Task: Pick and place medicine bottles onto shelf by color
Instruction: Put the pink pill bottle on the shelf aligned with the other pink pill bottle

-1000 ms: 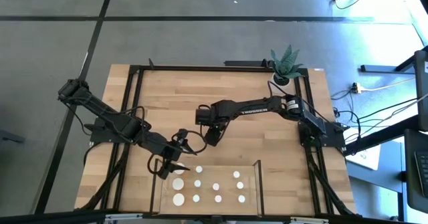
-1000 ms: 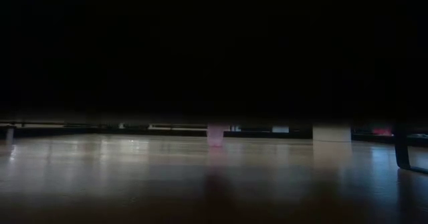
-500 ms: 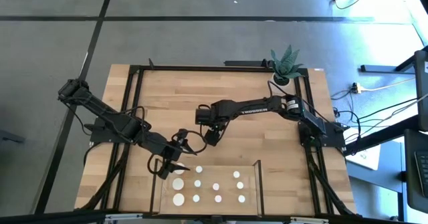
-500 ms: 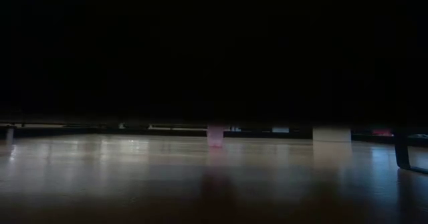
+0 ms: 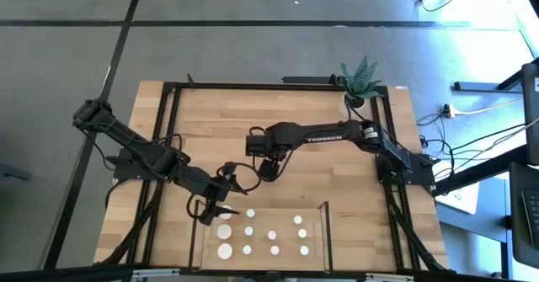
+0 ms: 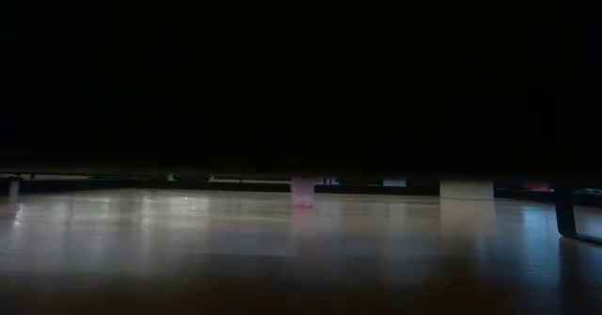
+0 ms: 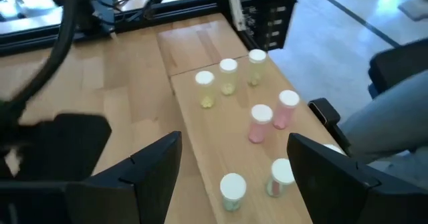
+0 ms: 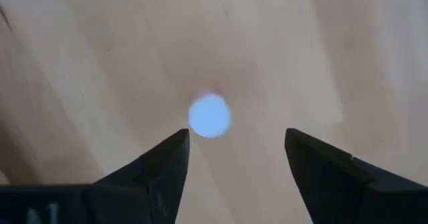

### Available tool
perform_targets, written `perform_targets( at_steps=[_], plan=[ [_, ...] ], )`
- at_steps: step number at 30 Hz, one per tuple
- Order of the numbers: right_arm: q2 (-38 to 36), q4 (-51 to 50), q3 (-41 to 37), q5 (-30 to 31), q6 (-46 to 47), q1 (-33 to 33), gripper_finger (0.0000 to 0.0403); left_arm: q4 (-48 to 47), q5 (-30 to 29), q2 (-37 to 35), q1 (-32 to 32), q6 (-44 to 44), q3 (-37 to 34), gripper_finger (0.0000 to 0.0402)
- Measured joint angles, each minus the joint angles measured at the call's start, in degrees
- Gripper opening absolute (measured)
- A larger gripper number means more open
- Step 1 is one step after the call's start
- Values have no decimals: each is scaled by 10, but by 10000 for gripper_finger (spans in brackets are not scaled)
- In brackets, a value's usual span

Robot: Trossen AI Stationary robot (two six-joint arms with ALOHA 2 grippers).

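Clearly right gripper (image 8: 234,154) hangs part open, empty, over a lone bottle (image 8: 210,116) on the counter (image 5: 210,130): prob light, stiff, slick, tippy; grab body below cap. Left gripper (image 7: 234,167) open, empty, by shelf (image 7: 200,43).

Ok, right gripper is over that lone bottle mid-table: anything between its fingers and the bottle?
Nothing visible. The right gripper is open and looks straight down on the bottle, whose white cap shows just ahead of the fingertips, with only bare table around it. The other bottles stand apart on the shelf.
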Motion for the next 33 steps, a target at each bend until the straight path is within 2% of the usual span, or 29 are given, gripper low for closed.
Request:
perform_targets(
  at_steps=[6,13,19,25,27,33],
  plan=[
    [-22,-110,65,130,22,38,247,-18,-50,-8,0,-27,0,265],
    [-77,-181,87,245,70,103,247,-22,-86,-8,6,-25,0,265],
    [-136,-180,85,266,83,162,247,-28,-92,-8,51,-15,0,265],
    [-186,-177,84,266,84,215,247,-50,-89,-4,122,65,0,265],
    [-200,-176,84,267,84,231,247,-54,-72,1,151,68,0,265],
    [-237,-176,84,308,99,271,247,-60,34,43,227,102,19,265]
  ],
)
